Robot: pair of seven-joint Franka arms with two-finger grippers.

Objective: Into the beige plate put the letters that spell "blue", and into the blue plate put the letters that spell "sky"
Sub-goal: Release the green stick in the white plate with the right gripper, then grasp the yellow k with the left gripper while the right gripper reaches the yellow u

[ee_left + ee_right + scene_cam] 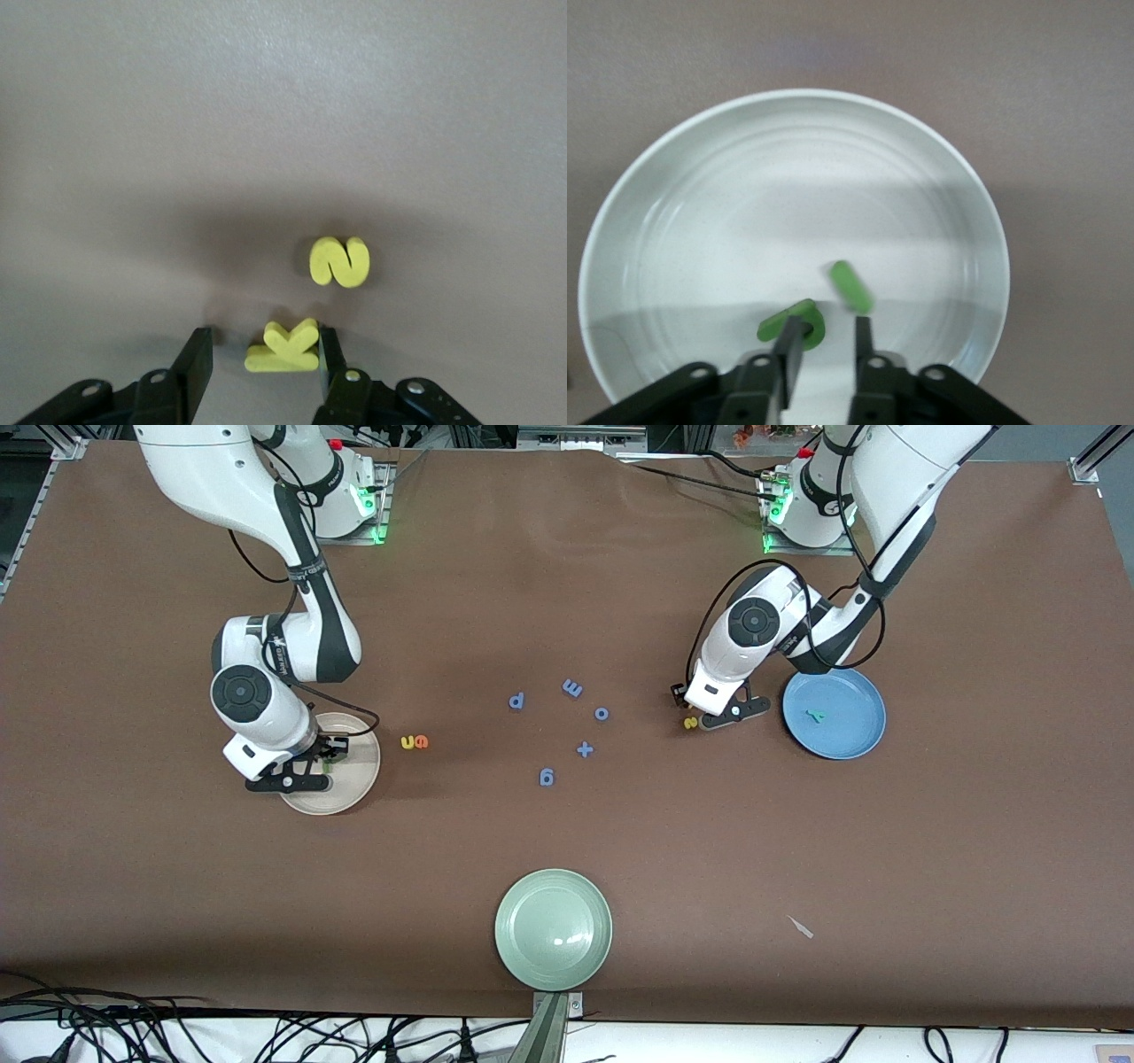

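Currently, right gripper (824, 341): low over the beige plate (673, 177), fingers parted a little and holding nothing.
Olive-green b (793, 323): lying in the beige plate, partly under one finger of the right gripper.
Dark green l (850, 286): a straight stick just ahead of the right gripper's fingertips, inside the same plate; it looks blurred and tilted, and whether it rests on the plate cannot be told.
Left gripper (263, 354): down at the surface (567, 850) just beside the blue plate (855, 735), fingers set on either side of the yellow k (285, 347), one finger against the letter and the other standing apart from it, so not clamped.
Yellow s (339, 261): flat on the surface just ahead of the left gripper's fingertips, near the k but not touching it.
Teal-green y (815, 715): lying inside the blue plate, beside the left gripper.
Yellow u (407, 742) and orange e (422, 741): touching each other on the surface, beside the beige plate and the right gripper, toward the middle of the surface.
Blue letters and plus sign (585, 749): scattered on the surface between the two grippers.
Pale green plate (554, 930): well apart from both grippers.
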